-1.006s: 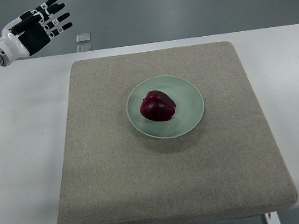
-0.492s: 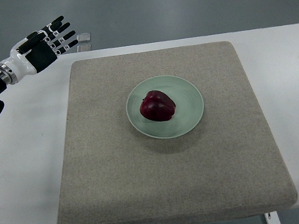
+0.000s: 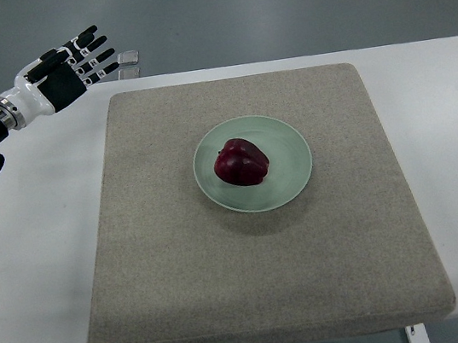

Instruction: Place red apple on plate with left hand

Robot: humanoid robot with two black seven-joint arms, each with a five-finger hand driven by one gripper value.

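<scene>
One red apple (image 3: 241, 162) on plate (image 3: 291, 174), left hand (image 3: 67, 67) well apart

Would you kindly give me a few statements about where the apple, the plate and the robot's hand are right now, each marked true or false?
1. The red apple lies on the green plate. True.
2. The left hand grips the apple. False: its fingers are spread and empty, at the table's far left corner.
3. The plate sits on the grey mat. True.
4. The right hand hovers over the plate. False: no right hand is in view.
5. The apple is on the plate's left half. True.
</scene>
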